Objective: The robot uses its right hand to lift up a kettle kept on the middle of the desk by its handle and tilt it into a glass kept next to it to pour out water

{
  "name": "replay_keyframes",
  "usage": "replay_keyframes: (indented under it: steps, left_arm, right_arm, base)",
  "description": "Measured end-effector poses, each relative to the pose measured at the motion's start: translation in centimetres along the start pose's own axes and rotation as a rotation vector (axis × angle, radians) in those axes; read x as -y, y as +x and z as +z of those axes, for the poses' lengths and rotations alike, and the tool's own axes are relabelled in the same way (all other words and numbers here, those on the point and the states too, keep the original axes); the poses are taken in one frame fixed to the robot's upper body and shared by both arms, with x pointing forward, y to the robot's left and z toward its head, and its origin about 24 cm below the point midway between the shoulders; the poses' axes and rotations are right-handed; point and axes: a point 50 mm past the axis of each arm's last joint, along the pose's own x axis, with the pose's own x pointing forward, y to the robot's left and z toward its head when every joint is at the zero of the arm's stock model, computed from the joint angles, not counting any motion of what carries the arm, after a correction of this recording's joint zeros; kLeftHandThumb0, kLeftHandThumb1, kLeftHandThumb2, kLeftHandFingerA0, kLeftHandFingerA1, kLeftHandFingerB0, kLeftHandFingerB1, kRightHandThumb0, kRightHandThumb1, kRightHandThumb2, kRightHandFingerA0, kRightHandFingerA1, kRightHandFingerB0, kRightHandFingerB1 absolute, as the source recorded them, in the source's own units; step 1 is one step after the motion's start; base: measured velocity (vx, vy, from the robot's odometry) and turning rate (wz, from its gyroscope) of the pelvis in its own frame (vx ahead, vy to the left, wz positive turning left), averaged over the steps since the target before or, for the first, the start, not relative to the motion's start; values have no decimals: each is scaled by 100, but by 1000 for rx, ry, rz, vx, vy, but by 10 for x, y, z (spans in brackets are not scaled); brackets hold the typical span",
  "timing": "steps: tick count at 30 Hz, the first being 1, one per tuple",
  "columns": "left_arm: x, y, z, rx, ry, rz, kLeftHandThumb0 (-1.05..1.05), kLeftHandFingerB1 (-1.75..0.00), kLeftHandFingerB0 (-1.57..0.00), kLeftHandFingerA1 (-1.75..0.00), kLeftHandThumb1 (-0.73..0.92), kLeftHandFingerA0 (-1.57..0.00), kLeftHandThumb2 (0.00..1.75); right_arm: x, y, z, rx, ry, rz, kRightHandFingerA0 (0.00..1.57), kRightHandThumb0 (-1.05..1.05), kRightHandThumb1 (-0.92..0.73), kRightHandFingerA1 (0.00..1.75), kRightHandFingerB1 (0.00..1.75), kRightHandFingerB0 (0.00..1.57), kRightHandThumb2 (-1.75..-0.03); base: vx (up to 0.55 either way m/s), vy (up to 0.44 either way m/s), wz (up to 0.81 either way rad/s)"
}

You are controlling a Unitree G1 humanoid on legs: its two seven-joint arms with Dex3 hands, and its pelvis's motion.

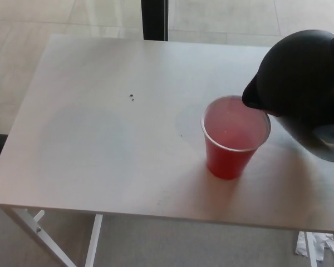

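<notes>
On the white desk [100, 139], seen from the head camera, a red cup [234, 136] stood upright right of the middle, nearer the front edge than the back. Its inside looked pale pink; whether any water lay in it could not be told. At the picture's right edge a black kettle [300, 83] was tilted toward the cup, its spout [251, 95] reaching over the cup's right rim, touching it or just above it; the view did not settle which. The kettle's lower body ran out of frame at the right, and a grey translucent patch [329, 139] showed low on its side. No stream of water could be made out between spout and cup. The kettle's handle lay outside the picture, and so did the right hand, so its fingers could not be judged, whether apart, together or clamped on anything. The left hand did not show either. A small dark speck [133, 97] sat on the desk well left of the cup. White desk legs [55, 233] stood below the front edge at the left. Beyond the back edge rose a dark vertical post [155, 19] against a pale tiled floor [22, 67]. Some crumpled white paper [317, 247] lay on the floor at the lower right.
</notes>
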Motion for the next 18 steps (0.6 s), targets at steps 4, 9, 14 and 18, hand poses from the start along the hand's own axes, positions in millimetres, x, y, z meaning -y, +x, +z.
replay_keyframes:
  steps: [4,9,14,18]
  left_arm:
    - [1,1,3,10,-2,-4,-88,-59,-31,-62,75,-42,116]
    - [1,2,7,19,0,-7,-86,-59,-32,-62,74,-43,115]
    - [2,3,9,25,3,-10,-90,-52,-33,-56,92,-45,75]
    - [2,3,11,29,3,-11,-92,-51,-33,-59,92,-52,79]
  right_arm:
    - [1,8,11,38,-41,22,83,-15,-50,174,160,75,-114]
    - [-1,14,21,79,-85,55,81,-15,-52,175,165,69,-108]
    - [-2,17,28,122,-137,83,83,-13,-54,175,164,71,-110]
    - [-2,19,34,161,-186,109,83,-14,-64,175,161,71,-94]
  base:
    - [0,0,0]
    - [0,0,0]
    - [0,0,0]
    - [0,0,0]
